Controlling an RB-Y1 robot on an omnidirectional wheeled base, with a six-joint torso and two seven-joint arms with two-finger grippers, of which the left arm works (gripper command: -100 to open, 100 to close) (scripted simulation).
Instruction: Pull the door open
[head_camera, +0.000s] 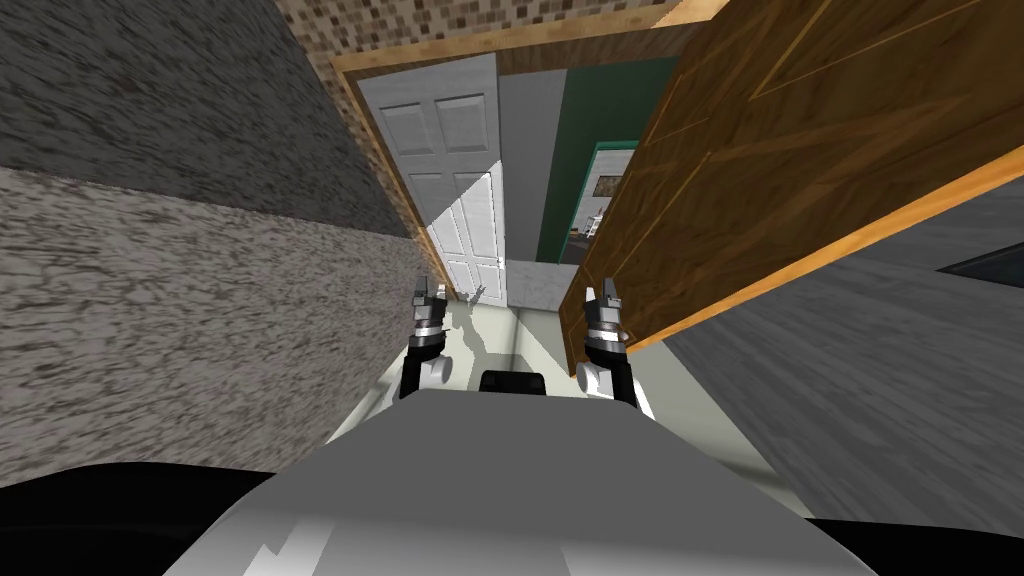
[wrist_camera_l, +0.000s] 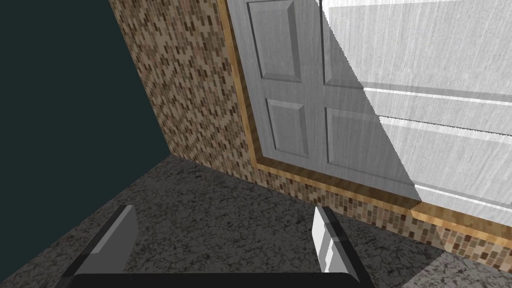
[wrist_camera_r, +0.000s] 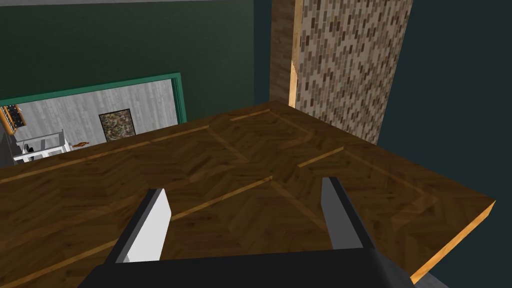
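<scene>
Brown wooden door (head_camera: 760, 160) stands swung wide on the right, its panelled face just beside the right gripper (wrist_camera_r: 244, 187), whose fingers are spread apart and hold nothing. Left gripper (wrist_camera_l: 225, 210), fingers likewise parted and empty, points toward a white panelled door (head_camera: 455, 170) on the far left, beside a mosaic-tiled wall (wrist_camera_l: 190, 90).

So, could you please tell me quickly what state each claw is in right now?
Left claw: open, holding nothing, facing the white door.
Right claw: open, holding nothing, close to the brown wooden door.
</scene>
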